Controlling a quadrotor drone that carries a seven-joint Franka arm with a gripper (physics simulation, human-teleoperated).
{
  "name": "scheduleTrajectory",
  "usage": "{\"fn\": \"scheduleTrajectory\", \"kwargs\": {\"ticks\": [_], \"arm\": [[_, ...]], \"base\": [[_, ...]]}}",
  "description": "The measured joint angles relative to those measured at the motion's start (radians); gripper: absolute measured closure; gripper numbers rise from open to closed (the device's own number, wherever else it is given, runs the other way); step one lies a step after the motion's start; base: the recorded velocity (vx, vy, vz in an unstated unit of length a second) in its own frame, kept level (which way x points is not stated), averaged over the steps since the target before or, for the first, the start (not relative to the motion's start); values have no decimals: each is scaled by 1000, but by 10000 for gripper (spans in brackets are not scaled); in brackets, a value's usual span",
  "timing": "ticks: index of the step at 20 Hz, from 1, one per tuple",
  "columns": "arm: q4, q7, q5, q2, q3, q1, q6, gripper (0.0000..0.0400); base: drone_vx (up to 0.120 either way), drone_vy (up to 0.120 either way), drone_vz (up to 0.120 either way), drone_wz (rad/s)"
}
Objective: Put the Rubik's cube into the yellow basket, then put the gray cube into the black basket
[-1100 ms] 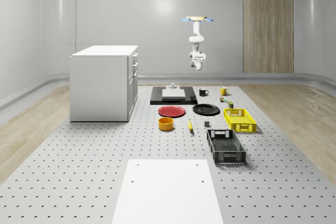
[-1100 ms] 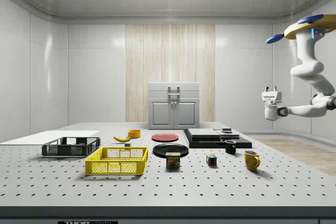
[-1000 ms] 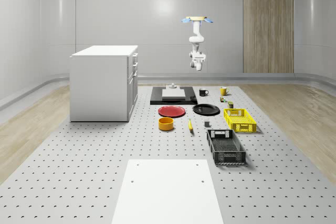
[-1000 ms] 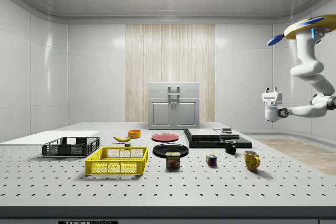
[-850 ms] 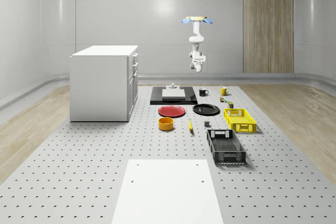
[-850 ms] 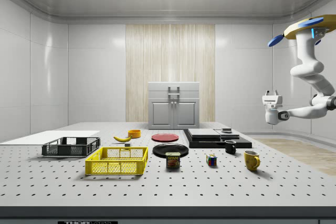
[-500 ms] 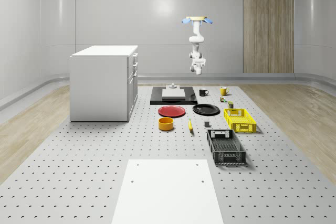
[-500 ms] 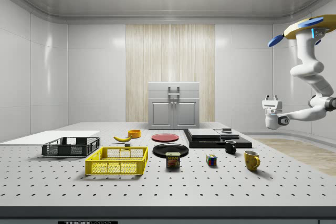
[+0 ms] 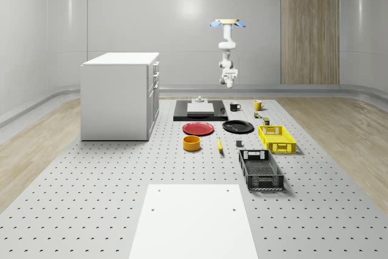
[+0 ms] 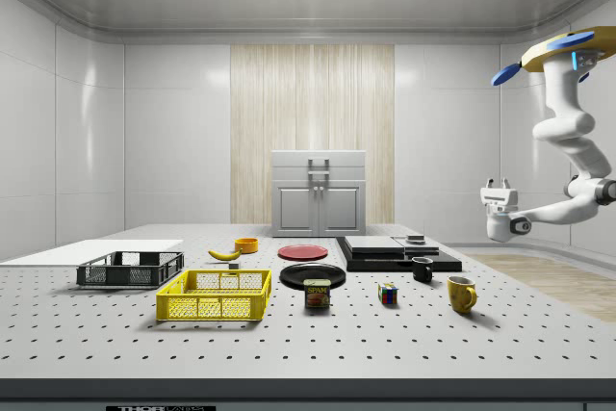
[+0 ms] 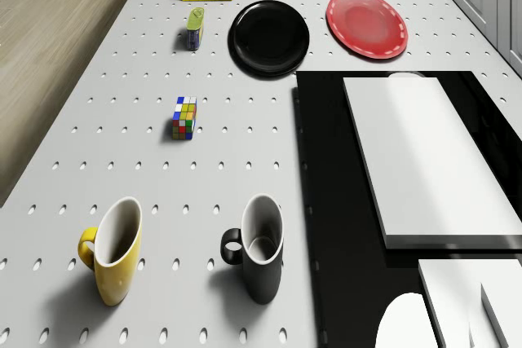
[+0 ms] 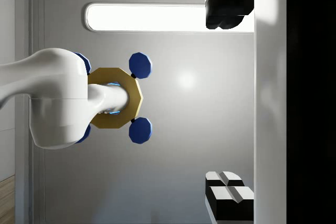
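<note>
The drone point(image 10: 568, 45) hovers beyond the counter's point(image 10: 289, 344) end; its open, empty claw point(image 10: 499, 183) has dipped slightly, nowhere near the Rubik's cube point(image 10: 388, 294).

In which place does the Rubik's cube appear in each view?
Whole-scene view: Rubik's cube on the table, between yellow mug and yellow basket.
Side view: the cube stands left of the mug.
Drone view: the cube lies between mug and can.
Shared landmark: the yellow mug.
</note>
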Motion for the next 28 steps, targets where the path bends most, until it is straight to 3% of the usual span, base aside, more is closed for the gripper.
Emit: {"fn": "scheduleTrajectory", "kwargs": {"ticks": [22,28], "arm": [[-4,0,-3,-8,4,-3,12,0],[-7,0,-11,-11,10,-5,17,0]], "base": [[0,120,0,0],[113,120,0,0]]}}
